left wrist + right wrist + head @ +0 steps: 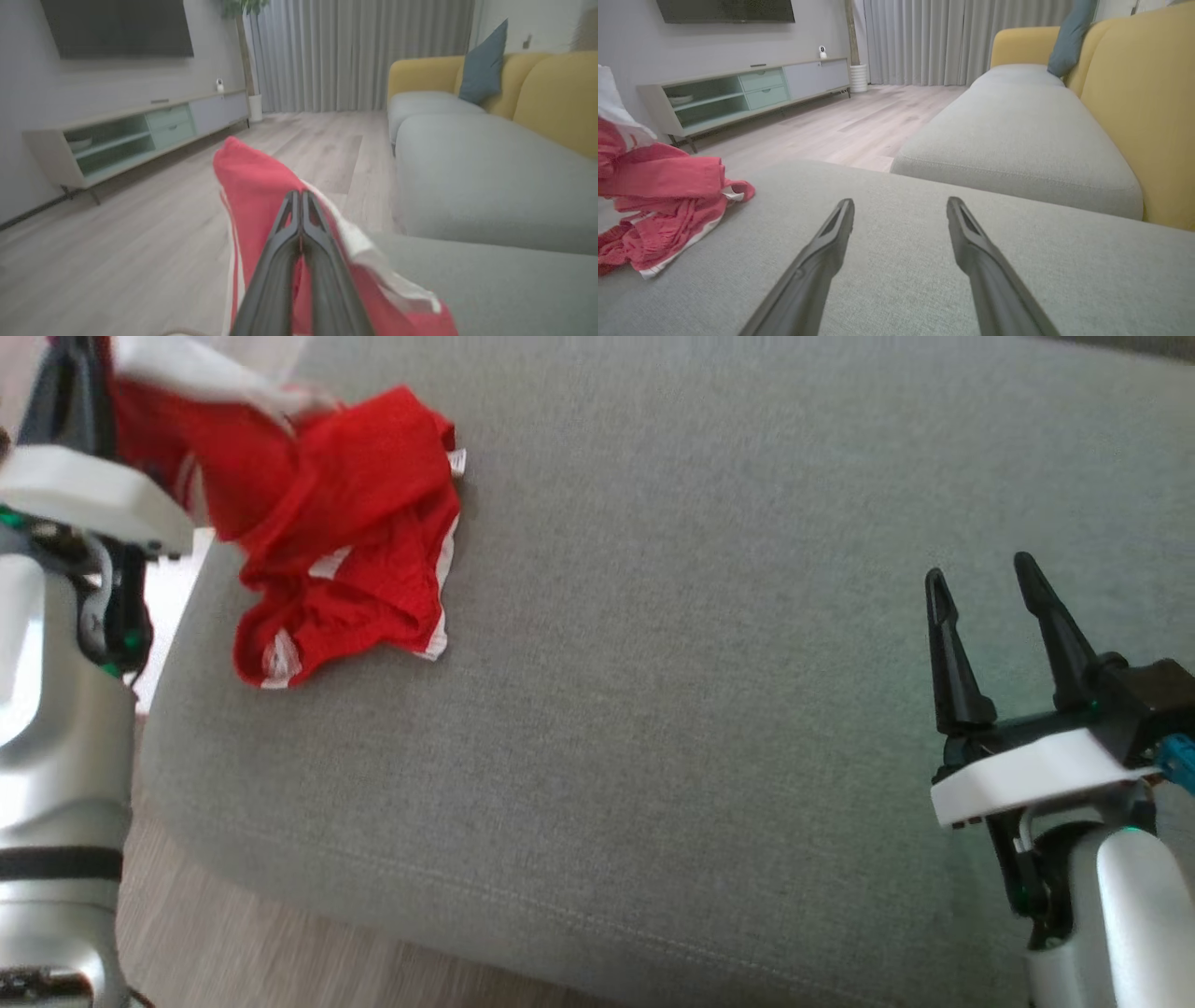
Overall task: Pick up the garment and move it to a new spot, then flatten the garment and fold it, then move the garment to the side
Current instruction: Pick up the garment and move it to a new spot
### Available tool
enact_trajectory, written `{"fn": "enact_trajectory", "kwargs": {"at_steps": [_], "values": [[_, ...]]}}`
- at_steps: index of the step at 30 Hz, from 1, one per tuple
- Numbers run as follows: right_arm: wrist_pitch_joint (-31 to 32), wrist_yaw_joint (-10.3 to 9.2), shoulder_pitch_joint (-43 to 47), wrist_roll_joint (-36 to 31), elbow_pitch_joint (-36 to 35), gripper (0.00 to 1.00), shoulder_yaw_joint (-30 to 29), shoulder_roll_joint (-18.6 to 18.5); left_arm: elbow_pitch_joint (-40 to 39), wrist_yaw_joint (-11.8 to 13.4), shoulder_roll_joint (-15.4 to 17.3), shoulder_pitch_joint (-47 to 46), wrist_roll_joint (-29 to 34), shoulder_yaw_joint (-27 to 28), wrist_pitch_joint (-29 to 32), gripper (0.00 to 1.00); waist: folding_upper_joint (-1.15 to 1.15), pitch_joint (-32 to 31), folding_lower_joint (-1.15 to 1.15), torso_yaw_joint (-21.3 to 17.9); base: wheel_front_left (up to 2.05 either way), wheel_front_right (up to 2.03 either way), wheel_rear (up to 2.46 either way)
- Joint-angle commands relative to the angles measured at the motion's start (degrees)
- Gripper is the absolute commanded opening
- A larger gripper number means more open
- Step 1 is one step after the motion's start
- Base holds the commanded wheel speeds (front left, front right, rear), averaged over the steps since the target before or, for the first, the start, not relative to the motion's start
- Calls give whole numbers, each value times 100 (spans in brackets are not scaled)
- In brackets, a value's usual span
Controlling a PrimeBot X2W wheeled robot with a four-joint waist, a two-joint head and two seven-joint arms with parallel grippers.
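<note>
**Item:** crumpled red fabric garment with white trim (345, 532).
**Location:** at the left edge of the grey upholstered sofa cushion (709, 663). Its upper part is raised and its lower folds lie on the cushion.
**Left gripper** (301, 196): fingers pressed together on a fold of the cloth.
**Right gripper** (980, 571): jaws wide with nothing between them, over bare cushion well apart from the garment.
**Risks, as judged:**
- The thin pinch may slip under the hanging weight.
- The cloth may slide off the edge onto the pale wood floor (233, 933).
- The bunched folds may resist flattening.
</note>
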Motion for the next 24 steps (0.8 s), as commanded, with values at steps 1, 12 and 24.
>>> {"fn": "enact_trajectory", "kwargs": {"at_steps": [1,12,24], "values": [[-72,24,40,63,-187,100,113,62,-465,72,355,-72,79,123,-75,0,0,-222,0,-73,0,0,0],[-218,24,284,353,-254,100,211,107,-3174,320,18,1237,208,-367,303,0,0,-682,0,-957,0,0,0],[-435,24,267,757,-288,100,393,110,-4078,119,-807,1419,55,-1373,761,0,0,-203,0,-2784,0,0,0]]}}
